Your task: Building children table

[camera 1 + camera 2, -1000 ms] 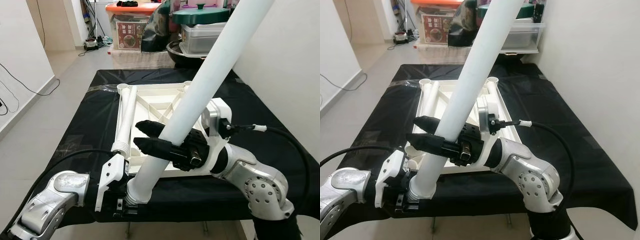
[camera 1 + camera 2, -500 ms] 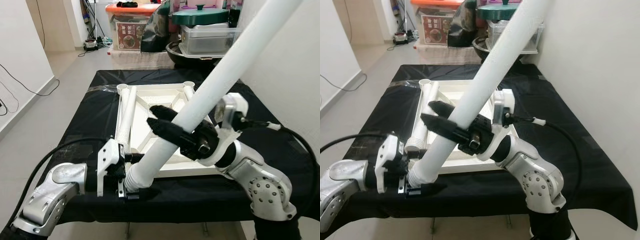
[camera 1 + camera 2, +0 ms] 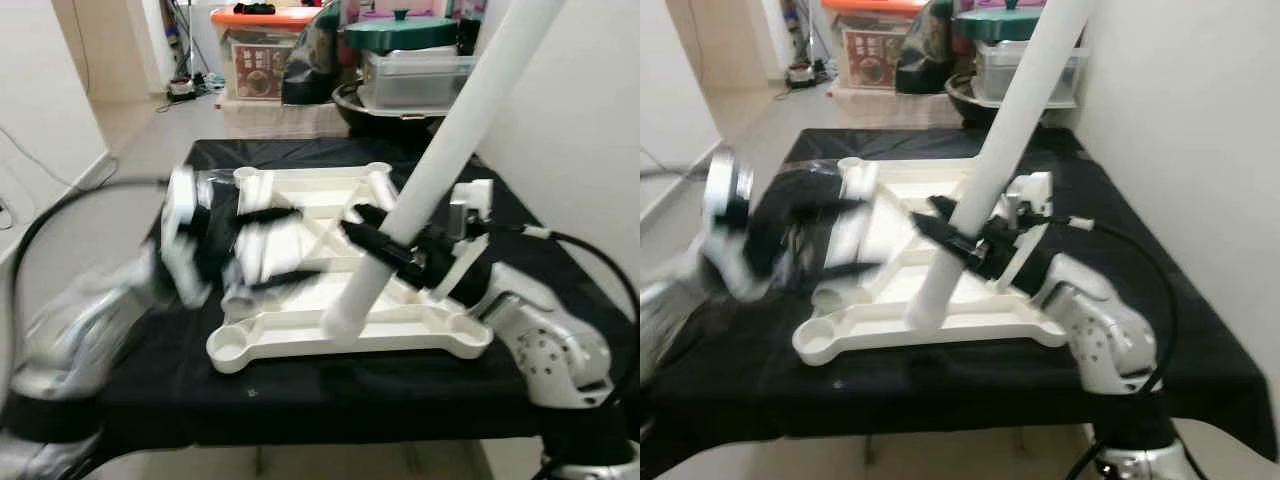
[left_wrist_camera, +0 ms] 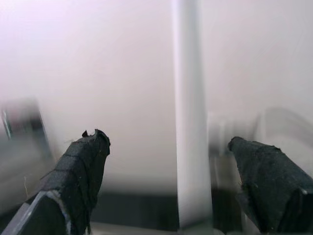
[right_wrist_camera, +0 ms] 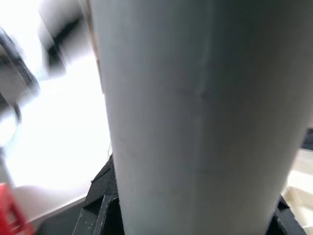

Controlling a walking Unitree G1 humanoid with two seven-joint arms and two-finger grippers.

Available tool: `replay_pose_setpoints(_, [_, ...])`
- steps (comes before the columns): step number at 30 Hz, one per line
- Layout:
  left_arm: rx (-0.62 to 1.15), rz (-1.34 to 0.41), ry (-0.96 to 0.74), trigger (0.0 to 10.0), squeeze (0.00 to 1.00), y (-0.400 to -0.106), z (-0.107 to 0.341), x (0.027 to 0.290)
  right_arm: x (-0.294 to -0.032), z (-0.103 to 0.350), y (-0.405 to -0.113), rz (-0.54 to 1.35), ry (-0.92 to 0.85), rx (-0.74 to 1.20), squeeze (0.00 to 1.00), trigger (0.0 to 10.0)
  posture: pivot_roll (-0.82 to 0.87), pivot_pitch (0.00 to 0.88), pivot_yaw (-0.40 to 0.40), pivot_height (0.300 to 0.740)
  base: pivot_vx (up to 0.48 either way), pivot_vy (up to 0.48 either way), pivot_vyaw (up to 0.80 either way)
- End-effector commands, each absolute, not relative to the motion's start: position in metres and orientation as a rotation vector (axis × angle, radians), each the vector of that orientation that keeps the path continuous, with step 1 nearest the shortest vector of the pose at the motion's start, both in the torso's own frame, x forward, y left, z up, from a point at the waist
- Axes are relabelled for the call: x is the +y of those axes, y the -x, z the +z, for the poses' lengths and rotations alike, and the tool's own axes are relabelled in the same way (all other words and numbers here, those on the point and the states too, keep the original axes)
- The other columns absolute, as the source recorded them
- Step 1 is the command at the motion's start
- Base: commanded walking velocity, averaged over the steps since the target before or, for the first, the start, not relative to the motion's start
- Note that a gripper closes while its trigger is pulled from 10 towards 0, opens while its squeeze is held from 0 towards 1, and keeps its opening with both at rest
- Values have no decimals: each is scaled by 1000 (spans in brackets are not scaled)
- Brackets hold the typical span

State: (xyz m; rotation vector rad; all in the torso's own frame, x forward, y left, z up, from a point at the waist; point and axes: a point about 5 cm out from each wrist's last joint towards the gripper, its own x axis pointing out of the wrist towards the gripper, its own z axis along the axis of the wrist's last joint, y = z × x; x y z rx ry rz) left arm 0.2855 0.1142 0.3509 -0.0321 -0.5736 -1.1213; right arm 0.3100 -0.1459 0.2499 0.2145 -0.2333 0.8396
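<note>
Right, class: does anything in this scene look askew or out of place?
Yes: the white table leg leans steeply in the right gripper, its lower end over the upturned tabletop, seated in no corner socket.

White leg [image 3: 440, 150], clamped in the black right gripper [image 3: 385, 243]; white tabletop [image 3: 330, 250] below that gripper, lying on a black cloth [image 3: 330, 390]. The left gripper [image 4: 171, 161] has black fingers [image 4: 80, 169] and a silver arm. Beyond both grippers: a clear bin with an orange lid [image 3: 262, 16], a dark green lid [image 3: 400, 30], a beige floor [image 3: 110, 190] and white walls [image 3: 570, 120].
</note>
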Motion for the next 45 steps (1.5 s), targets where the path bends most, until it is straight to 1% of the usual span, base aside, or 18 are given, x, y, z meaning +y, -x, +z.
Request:
replay_pose_setpoints(1, [-728,-1124,74,10000,0,-280,382,104,-153,255,-320,721,-217,-267,0,0,30,0,-57,740,0,0,0])
replay_pose_setpoints(3, [-728,-1124,74,10000,0,-280,382,104,-153,255,-320,721,-217,-267,0,0,30,0,-57,740,0,0,0])
replay_pose_setpoints(6, [-905,-1234,149,10000,0,-268,429,89,-160,261,-332,599,-221,-303,0,0,25,0,-51,740,0,0,0])
replay_pose_setpoints(9, [-953,-1273,162,10000,0,-263,442,85,-163,263,-336,561,-224,-316,0,0,25,0,-51,740,0,0,0])
replay_pose_setpoints(11, [-1114,-1372,222,10000,0,-243,478,77,-167,265,-338,515,-240,-331,0,0,24,0,-37,740,0,0,0])
replay_pose_setpoints(12, [-1166,-1399,249,10000,0,-235,488,75,-167,265,-338,505,-245,-333,0,0,24,0,-37,740,0,0,0])
replay_pose_setpoints(13, [-1166,-1399,249,10000,0,-235,488,75,-167,265,-338,505,-245,-333,0,0,24,0,-37,740,0,0,0])
replay_pose_setpoints(14, [-1262,-1444,312,10000,0,-220,503,78,-168,262,-336,489,-254,-333,0,0,22,0,-33,740,0,0,0])
replay_pose_setpoints(22, [-1384,-1409,400,10000,0,-204,518,85,-166,258,-334,476,-279,-338,0,0,39,0,-38,740,0,0,0])
replay_pose_setpoints(25, [-1417,-1402,393,10000,0,-202,518,87,-164,256,-335,479,-282,-335,0,0,51,0,-40,740,0,0,0])
replay_pose_setpoints(27, [-1490,-1388,363,10000,0,-197,518,91,-160,255,-337,492,-285,-335,0,0,50,0,-33,740,0,0,0])
replay_pose_setpoints(33, [-1478,-1324,297,10000,0,-196,517,102,-156,257,-335,507,-283,-346,0,0,46,0,-41,740,0,0,0])
replay_pose_setpoints(35, [-1493,-1216,239,10000,0,-203,520,116,-157,254,-334,506,-277,-336,0,0,34,0,-29,740,0,0,0])
replay_pose_setpoints(36, [-1493,-1216,239,10000,0,-203,520,116,-157,254,-334,506,-277,-336,0,0,34,0,-29,740,0,0,0])
replay_pose_setpoints(38, [-1502,-1134,162,10000,0,-207,518,130,-160,252,-334,494,-275,-327,0,0,37,0,-34,740,0,0,0])
replay_pose_setpoints(40, [-1440,-1072,164,10000,0,-217,510,143,-162,250,-335,477,-276,-323,0,0,26,0,-27,740,0,0,0])
replay_pose_setpoints(42, [-1327,-988,162,10000,0,-234,493,158,-164,251,-335,461,-274,-326,0,0,18,0,-25,740,0,0,0])
replay_pose_setpoints(45, [-1266,-956,173,10000,0,-241,484,164,-165,251,-335,455,-274,-327,0,0,18,0,-25,740,0,0,0])
